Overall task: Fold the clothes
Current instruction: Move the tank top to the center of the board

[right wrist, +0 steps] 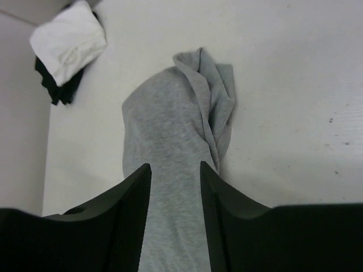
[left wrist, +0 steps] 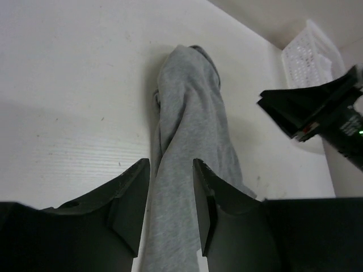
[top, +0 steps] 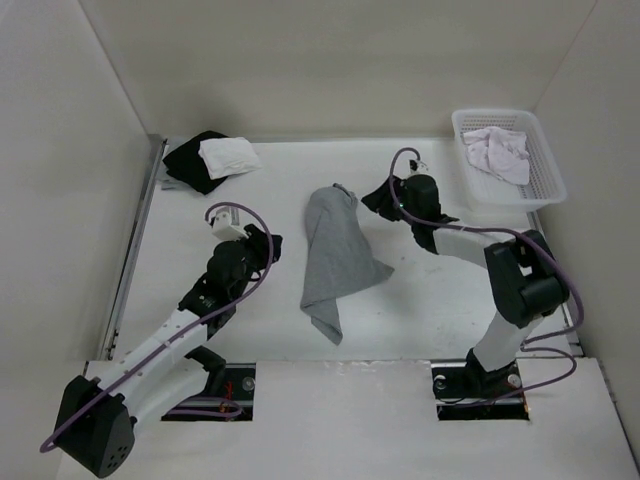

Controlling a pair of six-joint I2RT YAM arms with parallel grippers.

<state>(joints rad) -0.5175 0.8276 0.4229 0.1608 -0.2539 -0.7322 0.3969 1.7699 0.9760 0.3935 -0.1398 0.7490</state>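
Observation:
Among the clothes (top: pixel 335 255) is one grey knit garment, lying bunched in a long crumpled strip in the middle of the table. My left gripper (top: pixel 268 248) hovers to its left, open. In the left wrist view the grey cloth (left wrist: pixel 187 124) shows past the gap between the spread fingers (left wrist: pixel 131 195), untouched by them. My right gripper (top: pixel 372 200) hangs open just right of the garment's far end. The right wrist view has the garment (right wrist: pixel 164 124) below and between that gripper's parted fingers (right wrist: pixel 127 204), which grip nothing.
A white basket (top: pixel 545 165) at the back right holds a pale white-pink cloth (top: pixel 500 150). Black and white cloths (top: pixel 215 158) lie stacked at the back left. White walls close off the table on three sides.

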